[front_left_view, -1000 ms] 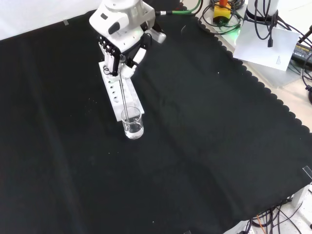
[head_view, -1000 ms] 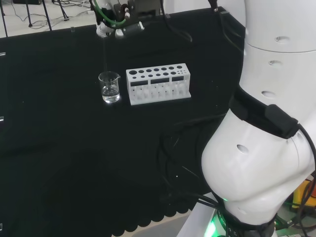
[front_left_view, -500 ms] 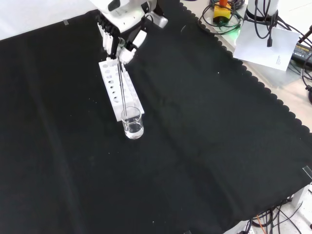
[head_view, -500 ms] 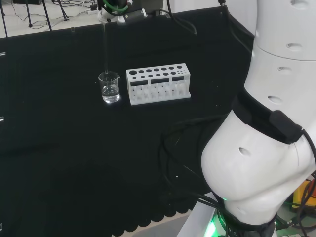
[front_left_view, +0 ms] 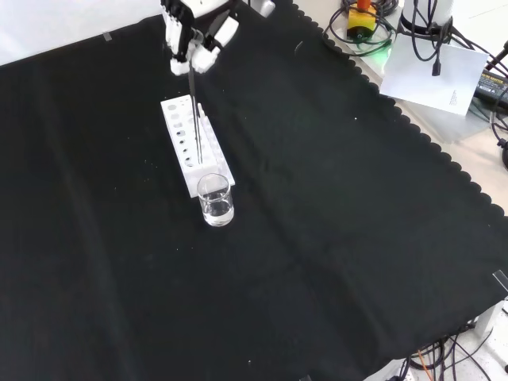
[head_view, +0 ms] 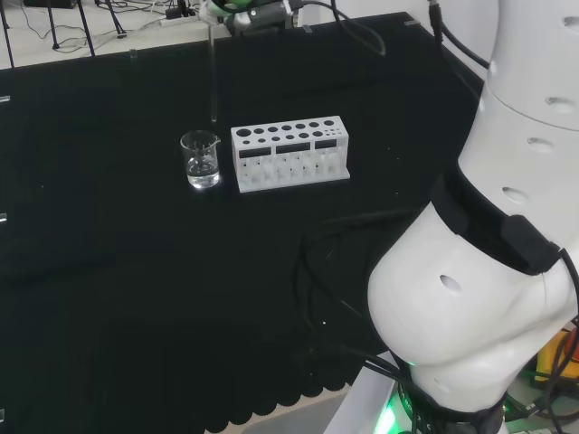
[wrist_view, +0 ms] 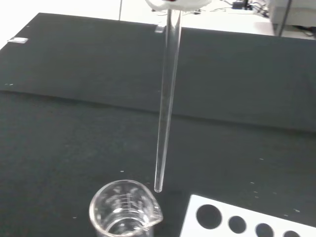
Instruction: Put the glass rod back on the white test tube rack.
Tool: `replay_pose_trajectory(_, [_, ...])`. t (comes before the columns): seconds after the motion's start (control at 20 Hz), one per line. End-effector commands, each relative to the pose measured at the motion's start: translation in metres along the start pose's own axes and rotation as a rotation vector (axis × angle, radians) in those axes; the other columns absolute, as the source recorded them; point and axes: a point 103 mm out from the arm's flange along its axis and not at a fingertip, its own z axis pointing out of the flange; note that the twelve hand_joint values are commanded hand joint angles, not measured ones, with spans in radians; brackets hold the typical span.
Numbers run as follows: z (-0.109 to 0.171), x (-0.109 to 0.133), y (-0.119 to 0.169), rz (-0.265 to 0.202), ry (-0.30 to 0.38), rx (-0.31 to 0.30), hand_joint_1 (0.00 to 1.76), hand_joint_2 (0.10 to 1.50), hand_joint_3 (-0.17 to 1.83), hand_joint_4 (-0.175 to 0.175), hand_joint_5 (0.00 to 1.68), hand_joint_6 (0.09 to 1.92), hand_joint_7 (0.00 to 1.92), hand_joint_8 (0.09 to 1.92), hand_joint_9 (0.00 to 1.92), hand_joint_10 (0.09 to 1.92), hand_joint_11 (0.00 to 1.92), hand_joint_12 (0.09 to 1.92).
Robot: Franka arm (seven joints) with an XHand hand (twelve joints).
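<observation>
My fingers [front_left_view: 193, 36] were curled round the top of the glass rod [wrist_view: 166, 98], pinching it so that it hung nearly upright. Its lower tip was clear of the small glass beaker [head_view: 200, 159], above the gap between the beaker's rim and the near end of the white test tube rack [head_view: 289, 153]. The beaker held a little clear liquid and stood just beside the rack's end on the black-clothed surface [front_left_view: 333, 238]. In the front view the rod crossed in front of the rack's row of holes.
</observation>
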Motion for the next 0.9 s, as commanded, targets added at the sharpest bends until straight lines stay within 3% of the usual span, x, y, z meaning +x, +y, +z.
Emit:
replay_pose_trajectory(0.05, [-0.001, -0.032, -0.011, 0.057, -0.009, 0.011, 1.31, 1.05, -0.06, -0.175, 1.30, 0.14, 1.20, 0.97, 1.59, 0.87, 1.62, 0.64])
replay_pose_trajectory(0.2, [0.001, -0.043, -0.011, 0.073, -0.009, 0.015, 1.31, 1.05, -0.06, -0.175, 1.30, 0.13, 1.20, 0.97, 1.59, 0.87, 1.62, 0.64])
replay_pose_trajectory(0.9, [0.007, -0.042, -0.005, 0.060, -0.026, 0.018, 1.31, 1.05, -0.06, -0.175, 1.30, 0.13, 1.20, 0.97, 1.59, 0.87, 1.62, 0.64])
